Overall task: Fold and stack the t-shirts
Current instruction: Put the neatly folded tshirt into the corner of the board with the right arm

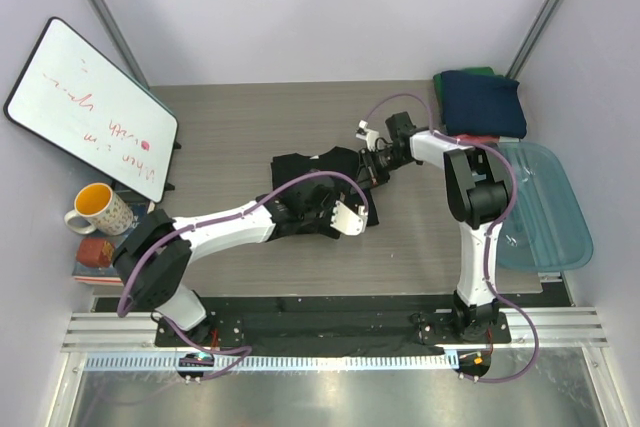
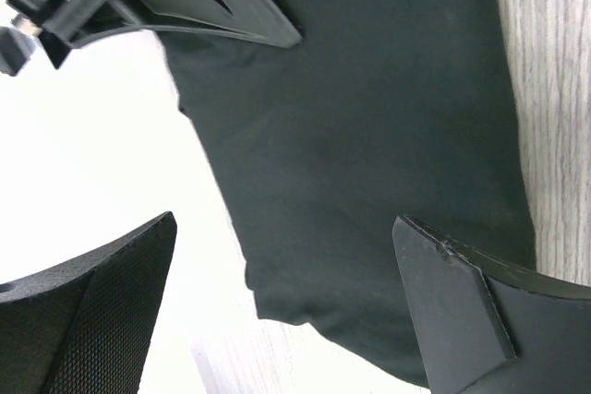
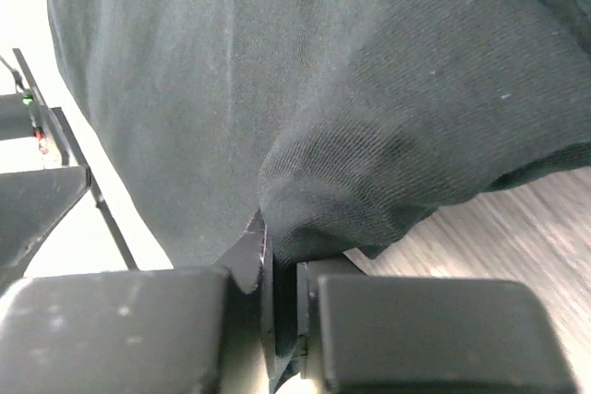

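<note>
Right wrist view: right gripper (image 3: 282, 274) pinched tight on a bunched edge of the black t-shirt (image 3: 323, 89), whose body runs leftward across the table (image 3: 517, 219) middle, beneath the left gripper (image 2: 284, 223), spread wide, empty.

A robot lab cell: plain walls (image 1: 300, 7), aluminium rail (image 1: 570, 327), whiteboard (image 1: 90, 107).

Matt black cloth t-shirt (image 3: 369, 89), grey wood-grain table (image 1: 250, 117), translucent glossy blue plastic tub (image 1: 555, 217).
</note>
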`<action>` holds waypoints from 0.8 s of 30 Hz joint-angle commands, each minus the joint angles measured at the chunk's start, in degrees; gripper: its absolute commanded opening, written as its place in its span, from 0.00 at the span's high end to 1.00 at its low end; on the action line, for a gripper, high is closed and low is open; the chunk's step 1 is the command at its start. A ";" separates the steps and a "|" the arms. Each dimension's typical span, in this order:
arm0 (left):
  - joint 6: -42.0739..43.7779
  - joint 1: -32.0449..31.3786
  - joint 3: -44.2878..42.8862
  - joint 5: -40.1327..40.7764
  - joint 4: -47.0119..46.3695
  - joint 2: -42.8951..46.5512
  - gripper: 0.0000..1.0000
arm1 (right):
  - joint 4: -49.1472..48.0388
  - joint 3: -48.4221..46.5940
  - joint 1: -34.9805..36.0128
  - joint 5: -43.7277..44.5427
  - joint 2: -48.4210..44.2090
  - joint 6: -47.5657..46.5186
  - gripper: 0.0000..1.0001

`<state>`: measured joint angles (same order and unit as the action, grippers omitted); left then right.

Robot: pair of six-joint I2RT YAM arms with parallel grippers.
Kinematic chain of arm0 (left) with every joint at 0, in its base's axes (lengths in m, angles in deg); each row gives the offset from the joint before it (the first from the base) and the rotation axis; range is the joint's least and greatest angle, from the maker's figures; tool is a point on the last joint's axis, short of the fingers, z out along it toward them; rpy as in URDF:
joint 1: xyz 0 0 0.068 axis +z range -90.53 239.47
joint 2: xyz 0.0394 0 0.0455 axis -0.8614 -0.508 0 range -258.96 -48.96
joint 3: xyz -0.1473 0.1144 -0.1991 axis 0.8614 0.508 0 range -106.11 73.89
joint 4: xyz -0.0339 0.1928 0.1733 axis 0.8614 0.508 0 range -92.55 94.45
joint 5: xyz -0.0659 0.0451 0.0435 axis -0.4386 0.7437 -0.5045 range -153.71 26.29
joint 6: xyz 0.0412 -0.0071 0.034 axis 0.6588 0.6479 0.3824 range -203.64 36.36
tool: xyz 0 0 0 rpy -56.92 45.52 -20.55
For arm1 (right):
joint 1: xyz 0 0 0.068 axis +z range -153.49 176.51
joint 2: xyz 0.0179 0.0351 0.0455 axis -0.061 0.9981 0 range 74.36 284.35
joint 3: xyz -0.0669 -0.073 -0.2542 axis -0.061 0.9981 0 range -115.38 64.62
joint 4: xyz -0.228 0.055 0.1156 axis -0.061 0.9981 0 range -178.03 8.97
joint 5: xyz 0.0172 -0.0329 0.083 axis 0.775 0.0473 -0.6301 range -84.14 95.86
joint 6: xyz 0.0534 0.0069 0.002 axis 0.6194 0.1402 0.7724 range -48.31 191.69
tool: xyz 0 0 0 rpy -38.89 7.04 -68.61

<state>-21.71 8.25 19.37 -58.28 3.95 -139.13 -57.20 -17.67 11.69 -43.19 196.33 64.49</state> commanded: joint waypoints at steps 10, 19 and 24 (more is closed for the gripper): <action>2.58 0.77 -0.06 1.87 2.46 6.49 0.00 | 7.65 -19.91 -1.82 9.57 -0.69 -7.99 0.99; 5.74 1.74 0.65 0.46 5.01 9.05 0.00 | 22.95 -44.36 -6.65 15.66 6.61 -20.30 0.99; 6.53 2.18 -0.06 0.19 5.27 9.40 0.00 | 22.17 -48.40 -8.32 22.75 7.66 -24.52 0.99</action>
<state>-16.77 9.80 19.50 -57.29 8.30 -131.77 -37.81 -61.34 3.84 -26.60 203.02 45.23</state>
